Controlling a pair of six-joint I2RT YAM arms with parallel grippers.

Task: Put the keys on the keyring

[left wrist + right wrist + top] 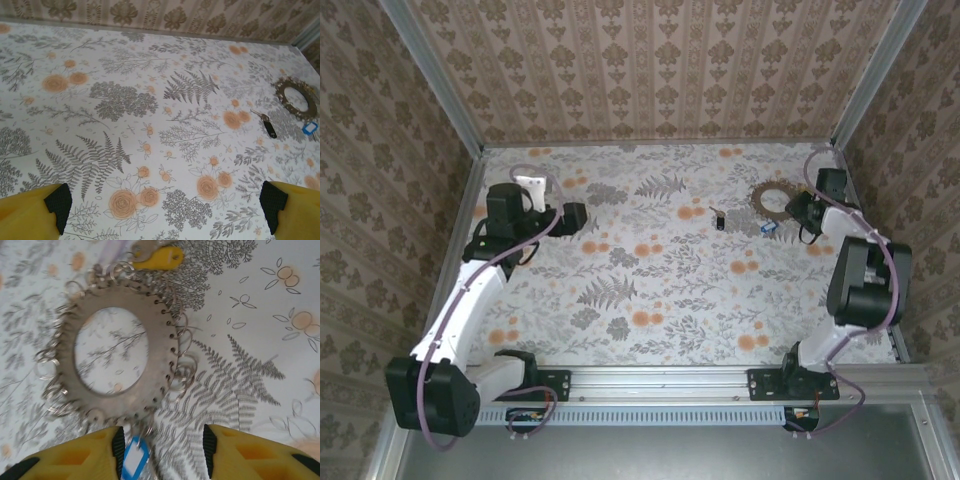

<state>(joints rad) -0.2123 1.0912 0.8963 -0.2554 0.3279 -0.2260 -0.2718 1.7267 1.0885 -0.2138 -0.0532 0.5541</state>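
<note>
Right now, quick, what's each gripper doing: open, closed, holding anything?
Left gripper: open, empty.
Right gripper: open, gripping nothing, close to the keyring.

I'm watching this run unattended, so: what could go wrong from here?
1. The keyring carries many loose little loops on its rim; the open right tool, close beside it, might snag them and drag it.
2. The blue-tagged key lies by one of its fingers, so closing may pinch it instead.
3. The black-headed key lies flat and apart; it may slide when grasped.
</note>
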